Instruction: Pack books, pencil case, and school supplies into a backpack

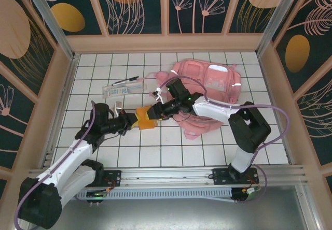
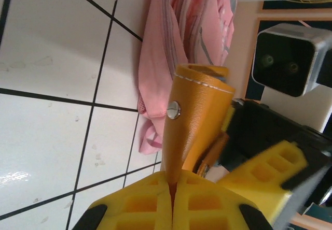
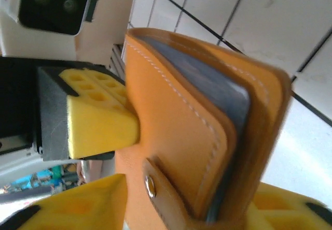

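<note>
Orange-brown notebook point(image 1: 147, 117) just beside pink backpack point(image 1: 207, 82)

Cover of the orange-brown notebook point(image 3: 176, 137) was noted as pebbled, matt, leather-like, white-stitched, with a shiny metal snap point(image 3: 150, 186). The pink fabric backpack point(image 2: 171, 38): soft woven cloth. The white tiled counter point(image 2: 46, 137): glossy, smooth.

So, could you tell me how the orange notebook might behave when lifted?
The orange notebook is probably fairly light, being small beside the backpack. Its stitched cover looks leathery and bows around the pages, so it may flex rather than stay rigid. The left tool pinches only a thin cover edge, so it might pivot there.
</note>
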You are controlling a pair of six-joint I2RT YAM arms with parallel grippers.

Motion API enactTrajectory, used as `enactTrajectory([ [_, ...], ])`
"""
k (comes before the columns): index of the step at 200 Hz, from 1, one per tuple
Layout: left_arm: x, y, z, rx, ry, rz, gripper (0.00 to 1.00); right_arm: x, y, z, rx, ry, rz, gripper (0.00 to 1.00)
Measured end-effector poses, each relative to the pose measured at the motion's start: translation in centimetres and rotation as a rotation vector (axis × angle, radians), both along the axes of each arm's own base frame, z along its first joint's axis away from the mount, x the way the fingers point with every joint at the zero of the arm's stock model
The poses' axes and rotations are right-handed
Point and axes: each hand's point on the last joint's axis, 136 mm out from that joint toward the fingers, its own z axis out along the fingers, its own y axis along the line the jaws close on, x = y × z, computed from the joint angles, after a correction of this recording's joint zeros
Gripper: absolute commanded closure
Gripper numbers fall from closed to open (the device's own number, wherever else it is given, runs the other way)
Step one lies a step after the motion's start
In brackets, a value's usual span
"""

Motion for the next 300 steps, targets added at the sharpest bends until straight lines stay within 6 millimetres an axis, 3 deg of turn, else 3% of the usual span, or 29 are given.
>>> enactTrajectory([
  [4, 0.0, 0.0, 0.1, -0.003, -0.001, -0.002, 1.0, 0.0, 0.0, 0.1, 0.005, 0.005, -0.001, 1.0],
  [7, 0.1, 0.0, 0.1, -0.003, -0.003, -0.001, 1.0, 0.0, 0.1, 0.3, 0.013, 0.004, 0.002, 1.0],
  [19, 0.4, 0.0, 0.2, -0.005, -0.004, 0.0, 0.68, 0.3, 0.0, 0.6, 0.027, 0.011, -0.002, 1.0],
  [28, 0.6, -0.2, 0.6, -0.006, -0.012, -0.011, 0.53, 0.7, -0.3, 0.7, 0.028, 0.016, -0.012, 1.0],
  [46, 1.4, -0.8, 2.7, -0.007, -0.079, -0.05, 0.45, 2.2, -1.8, 0.6, 0.006, 0.003, -0.079, 1.0],
  [57, 2.2, -1.2, 4.8, 0.007, -0.159, -0.074, 0.45, 4.0, -4.3, 0.6, -0.025, -0.007, -0.172, 1.0],
  [70, 3.5, -1.5, 8.1, 0.045, -0.287, -0.09, 0.47, 7.0, -8.7, 1.2, -0.062, -0.034, -0.329, 1.0],
  [84, 5.1, -2.2, 11.3, 0.104, -0.424, -0.097, 0.41, 10.3, -14.3, 2.5, -0.1, -0.08, -0.52, 1.0],
  [106, 6.4, -5.9, 14.5, 0.208, -0.62, -0.178, 0.38, 14.4, -23.7, 4.6, -0.191, -0.169, -0.826, 1.0],
  [139, 7.7, -13.9, 14.4, 0.427, -0.832, -0.382, 0.3, 15.0, -35.6, 5.6, -0.345, -0.198, -1.192, 1.0],
  [155, 7.9, -17.6, 12.8, 0.556, -1.0, -0.541, 0.25, 13.8, -40.5, 6.2, -0.39, -0.204, -1.354, 1.0],
  [170, 7.5, -19.7, 10.4, 0.65, -1.142, -0.702, 0.19, 12.3, -44.0, 6.4, -0.436, -0.205, -1.483, 1.0],
  [182, 7.5, -20.4, 8.2, 0.718, -1.238, -0.813, 0.18, 11.3, -45.0, 6.1, -0.461, -0.206, -1.528, 1.0],
  [216, 8.7, -20.9, 2.4, 0.889, -1.477, -1.084, 0.12, 9.1, -44.9, 4.2, -0.472, -0.169, -1.556, 1.0],
  [247, 10.4, -21.4, -2.4, 1.014, -1.557, -1.261, 0.13, 8.2, -45.0, 3.7, -0.474, -0.156, -1.564, 1.0],
  [263, 11.6, -22.0, -3.9, 1.062, -1.579, -1.326, 0.13, 8.1, -44.7, 3.9, -0.46, -0.159, -1.555, 1.0],
  [300, 13.6, -22.9, -5.2, 1.134, -1.603, -1.37, 0.2, 8.0, -44.0, 3.5, -0.438, -0.143, -1.529, 1.0],
])
